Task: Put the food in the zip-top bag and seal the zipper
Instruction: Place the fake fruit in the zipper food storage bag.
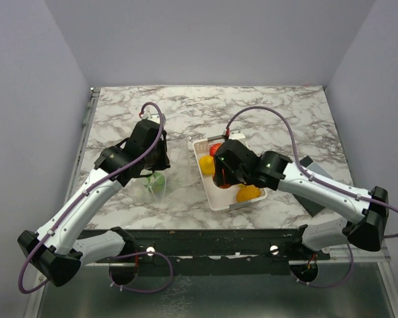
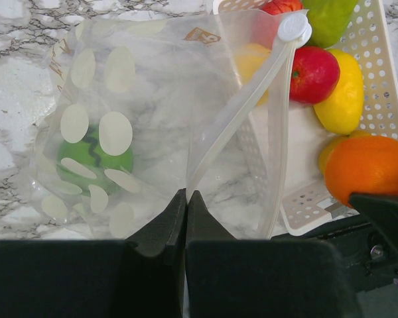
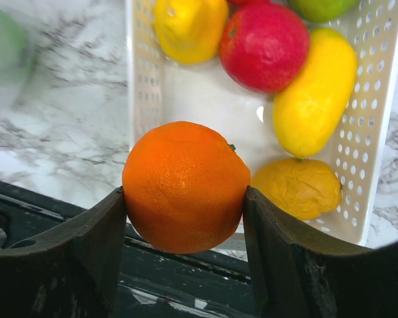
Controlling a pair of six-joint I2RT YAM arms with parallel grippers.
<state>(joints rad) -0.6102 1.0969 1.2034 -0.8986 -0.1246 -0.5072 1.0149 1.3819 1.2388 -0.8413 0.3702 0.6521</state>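
Table: is carrying the basket and bag side by side.
Basket: is holding red fruit and yellow fruit.
Bag: is lying just left of the basket, mouth gaping.
Right gripper: is clamping the orange between both fingers.
Left gripper: is pinching the bag's mouth edge, jaws pressed together.
Orange: is held above the basket.
Green fruit: is resting inside the bag.
Zipper: is standing unsealed, running from the left fingertips to a white tab.
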